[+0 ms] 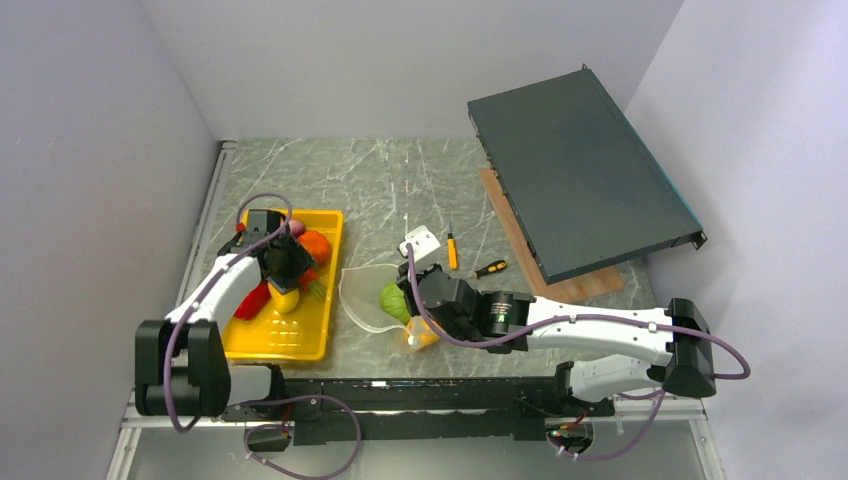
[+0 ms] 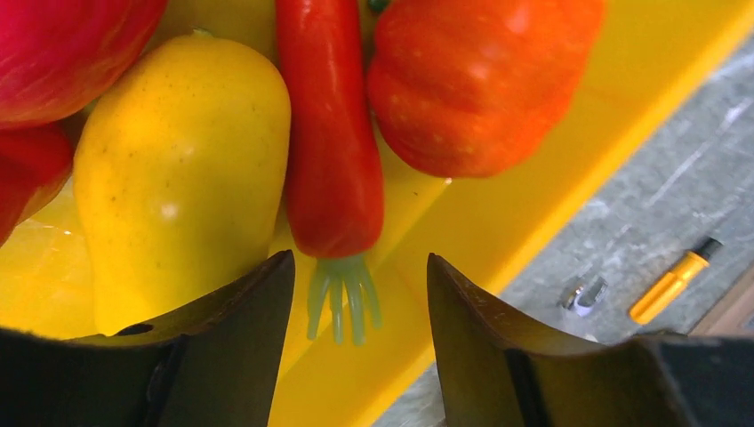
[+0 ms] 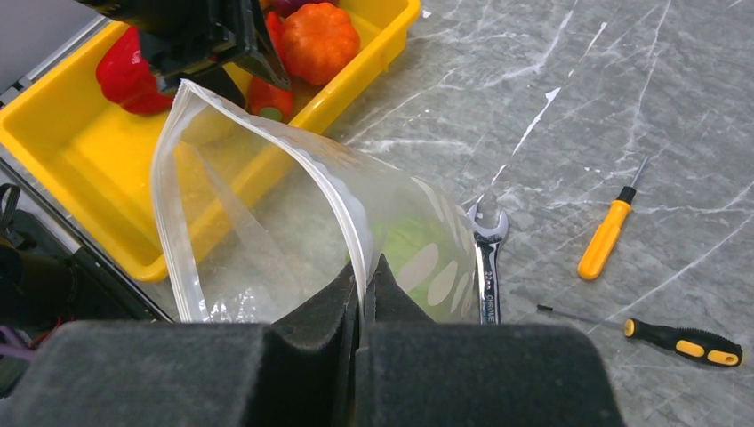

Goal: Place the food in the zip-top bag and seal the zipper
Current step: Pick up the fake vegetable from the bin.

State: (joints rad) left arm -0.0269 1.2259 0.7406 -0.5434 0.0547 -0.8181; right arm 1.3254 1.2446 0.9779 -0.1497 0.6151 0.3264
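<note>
**Tray and left arm.** The yellow tray lies on the table at the far left and serves as the reference for all positions below. Inside it the left gripper is released, with its jaws spread and nothing between them. It hangs low over the green stalk end of a long red pepper. A yellow piece lies touching that pepper on one side and an orange ribbed piece on the other. A red piece sits at the edge of the left wrist view.

**Bag and right arm.** Just to the right of the tray, the zip-top bag is held up with its mouth gaping toward the tray. The right gripper is clenched on the bag's rim. The zipper is unsealed along its whole visible length. A green piece shows through the dotted panel, so it is judged to be inside. A small orange-yellow piece lies beside the right gripper (whether inside the bag or out, I cannot tell).

**Further right of the tray.** A wrench and two screwdrivers lie on the table and play no part in the task.

**Progress.** The task is at an early stage. At most two pieces are bagged, at least four are in the tray, and sealing has not begun.
</note>
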